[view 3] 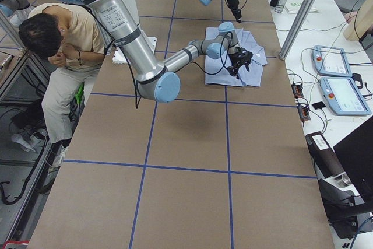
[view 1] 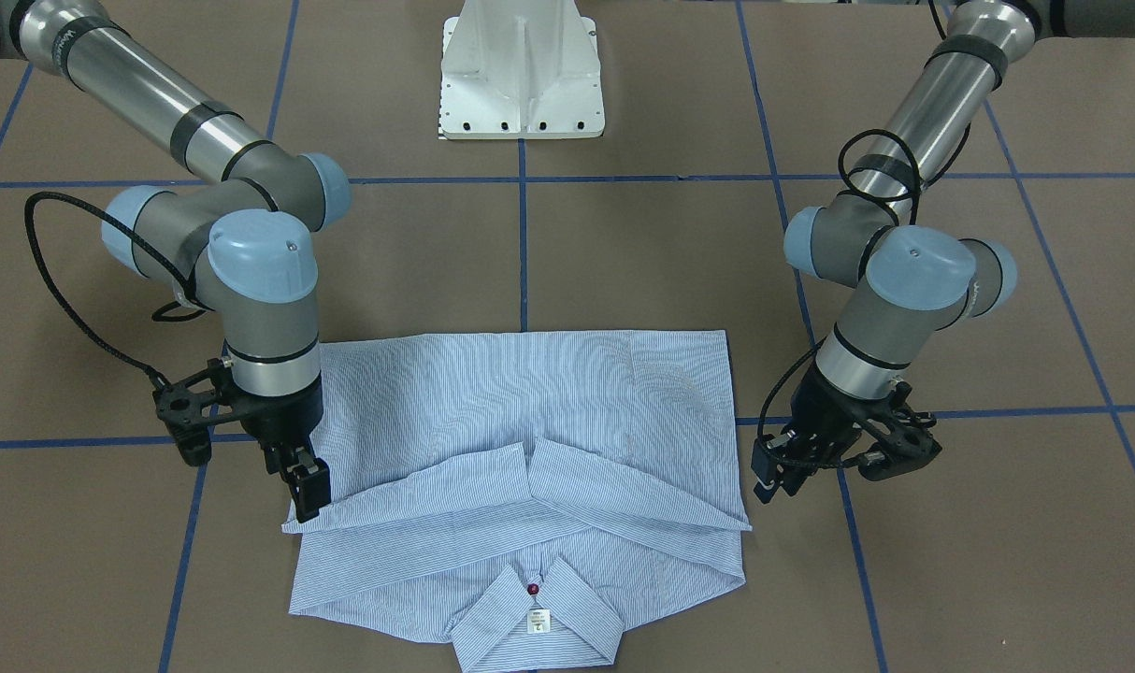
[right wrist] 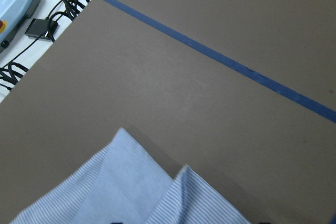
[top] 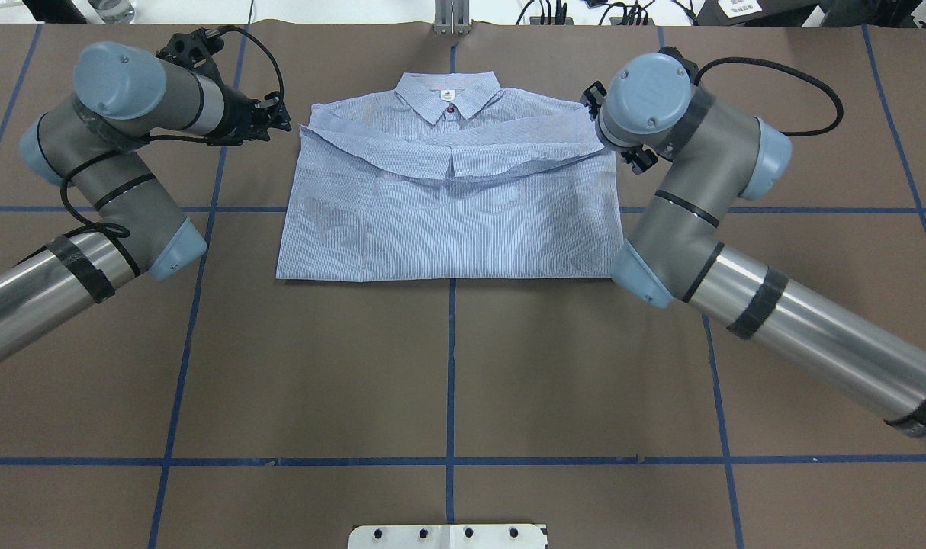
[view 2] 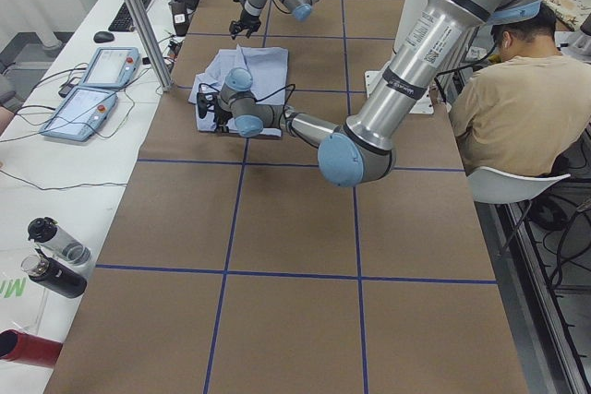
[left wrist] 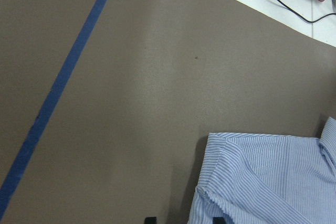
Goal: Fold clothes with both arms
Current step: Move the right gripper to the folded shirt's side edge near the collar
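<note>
The light blue striped shirt (view 1: 530, 411) (top: 448, 221) lies flat on the brown table. Its sleeves are folded across the chest, and its collar (top: 448, 95) points away from the robot. My left gripper (view 1: 766, 481) (top: 280, 120) hovers just off the shirt's shoulder edge; in the left wrist view its fingertips (left wrist: 149, 219) stand apart with the shirt's corner (left wrist: 210, 192) by them, so it is open. My right gripper (view 1: 308, 491) (top: 637, 158) sits low at the opposite shoulder, over the folded sleeve's end. It looks open, and the right wrist view shows the shirt's corner (right wrist: 131, 182) ungripped.
The white pedestal base (view 1: 523, 75) (top: 448, 536) stands at the robot's side of the table. Blue tape lines cross the brown cover. A seated person (view 2: 508, 108) (view 3: 64, 45) is beside the table. Pendants (view 2: 92, 89) and bottles (view 2: 55, 256) lie past the far edge.
</note>
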### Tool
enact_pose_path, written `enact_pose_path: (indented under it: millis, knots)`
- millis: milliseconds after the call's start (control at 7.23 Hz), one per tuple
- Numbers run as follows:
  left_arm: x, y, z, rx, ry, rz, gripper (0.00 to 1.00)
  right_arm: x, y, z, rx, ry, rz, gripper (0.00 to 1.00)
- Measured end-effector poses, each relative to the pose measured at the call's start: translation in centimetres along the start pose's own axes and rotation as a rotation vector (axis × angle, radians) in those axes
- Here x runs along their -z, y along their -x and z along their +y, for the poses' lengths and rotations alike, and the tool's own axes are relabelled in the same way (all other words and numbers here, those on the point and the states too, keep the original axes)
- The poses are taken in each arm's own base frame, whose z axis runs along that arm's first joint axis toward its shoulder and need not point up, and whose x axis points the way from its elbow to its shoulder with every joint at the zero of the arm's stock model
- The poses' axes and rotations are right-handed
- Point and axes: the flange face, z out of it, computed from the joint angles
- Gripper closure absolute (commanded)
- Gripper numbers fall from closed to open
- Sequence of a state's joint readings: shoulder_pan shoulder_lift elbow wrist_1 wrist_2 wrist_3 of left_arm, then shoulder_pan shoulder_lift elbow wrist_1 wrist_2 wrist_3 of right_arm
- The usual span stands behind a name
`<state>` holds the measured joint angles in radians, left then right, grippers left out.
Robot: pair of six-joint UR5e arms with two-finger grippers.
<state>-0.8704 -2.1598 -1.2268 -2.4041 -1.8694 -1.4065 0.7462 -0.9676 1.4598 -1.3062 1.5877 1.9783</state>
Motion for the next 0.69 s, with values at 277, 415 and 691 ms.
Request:
enact_pose_path:
  millis: [277, 415, 691]
  knots:
    - [0.6, 0.7, 0.3, -0.002, -0.001, 0.004, 0.53, 3.0, -5.7, 3.4, -0.006, 0.070, -0.023, 0.00]
    - [0.6, 1.0, 0.4, -0.002, -0.001, 0.002, 0.53, 3.4, -7.0, 4.8, -0.013, 0.089, -0.021, 0.00]
    - [0.4, 1.9, 0.6, -0.001, 0.000, -0.003, 0.52, 3.4, -6.9, 4.2, -0.029, 0.082, -0.022, 0.00]
